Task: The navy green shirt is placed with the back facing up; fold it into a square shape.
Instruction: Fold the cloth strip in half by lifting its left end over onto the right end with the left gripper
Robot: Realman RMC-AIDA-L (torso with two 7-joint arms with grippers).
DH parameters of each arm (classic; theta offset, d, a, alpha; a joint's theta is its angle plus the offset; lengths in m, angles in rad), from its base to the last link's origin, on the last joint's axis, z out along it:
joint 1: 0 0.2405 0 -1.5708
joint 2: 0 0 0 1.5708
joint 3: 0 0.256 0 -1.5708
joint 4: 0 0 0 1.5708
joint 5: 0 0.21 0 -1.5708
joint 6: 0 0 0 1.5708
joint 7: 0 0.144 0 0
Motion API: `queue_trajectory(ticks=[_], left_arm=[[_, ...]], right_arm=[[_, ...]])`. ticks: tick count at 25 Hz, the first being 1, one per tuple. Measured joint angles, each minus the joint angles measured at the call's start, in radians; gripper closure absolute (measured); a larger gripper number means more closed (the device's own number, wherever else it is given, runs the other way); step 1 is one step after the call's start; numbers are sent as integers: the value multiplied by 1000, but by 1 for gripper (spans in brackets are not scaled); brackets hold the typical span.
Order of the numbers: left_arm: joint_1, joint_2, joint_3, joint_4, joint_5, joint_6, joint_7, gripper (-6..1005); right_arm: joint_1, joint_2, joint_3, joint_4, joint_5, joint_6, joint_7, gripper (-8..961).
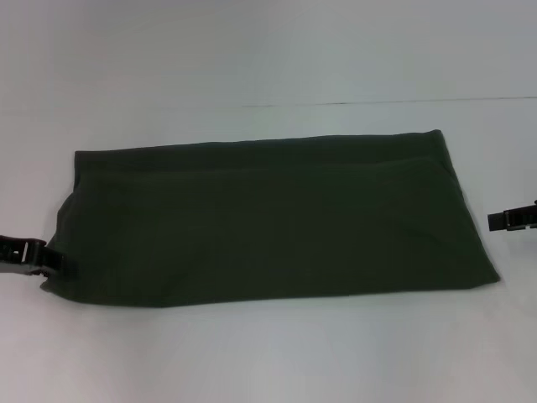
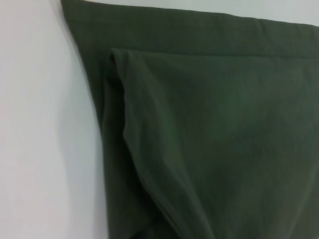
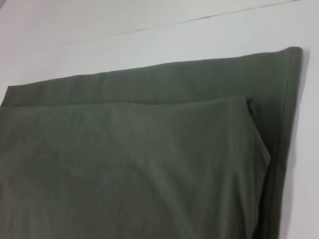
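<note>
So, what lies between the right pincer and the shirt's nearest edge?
Only bare white table. In the head view, the right pincer sits apart from the navy green shirt, with nothing between them.

We see white table [image 1: 268, 353] filling head view; thin dark seam line [image 1: 377, 102] crossing it toward far side

I see the navy green shirt [image 1: 268, 218] lying flat on the white table [image 1: 268, 50], already folded into a long horizontal band, plain side up, with a folded layer edge running along near its far side. My left gripper [image 1: 52, 261] sits low at the shirt's near left corner, touching the cloth. My right gripper [image 1: 495, 221] hovers just beside the shirt's right edge, apart from it.
</note>
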Motion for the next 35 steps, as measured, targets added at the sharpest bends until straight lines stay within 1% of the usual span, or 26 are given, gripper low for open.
queue_trajectory(ticks=[2,7,10,14,18,20,22,23,24,25,26,29,30,31,33,35], left_arm=[[-4,4,-8,1,-9,13,0,900],[-22,25,-61,12,-21,44,-1,709],[-37,39,-89,21,-22,67,-1,468],[-45,49,-102,57,-35,84,1,380],[-39,56,-104,84,-103,78,5,293],[-33,53,-106,91,-143,68,10,249],[-23,45,-106,91,-190,46,31,204],[-16,39,-106,88,-215,32,48,180],[3,26,-106,82,-276,0,98,157],[3,26,-106,82,-276,0,98,133],[15,17,-105,77,-315,-18,126,110],[45,1,-105,41,-438,-63,223,110],[45,1,-105,41,-438,-63,223,111],[56,-6,-104,13,-500,-75,284,111],[63,-13,-98,-4,-529,-93,315,111],[64,-18,-85,-9,-524,-125,309,111]], right_arm=[[4,0,0,0,0,0,0,534],[12,0,0,0,0,3,-12,412],[19,0,-2,2,0,5,-32,338],[27,-1,1,1,3,4,-37,253],[28,-7,6,-5,46,1,-42,182],[22,-10,8,-11,92,3,-58,180],[14,-10,21,-14,141,9,-86,177],[10,-10,33,-14,163,14,-104,176],[6,-9,52,-12,195,20,-135,176],[2,-6,72,-7,228,29,-173,177],[-2,-3,85,-2,250,36,-198,177],[-14,9,115,26,343,68,-311,177],[-17,13,119,36,374,79,-344,177],[-19,17,121,43,395,85,-371,177],[-22,28,122,49,431,98,-422,177],[-24,46,120,50,452,120,-478,176]])
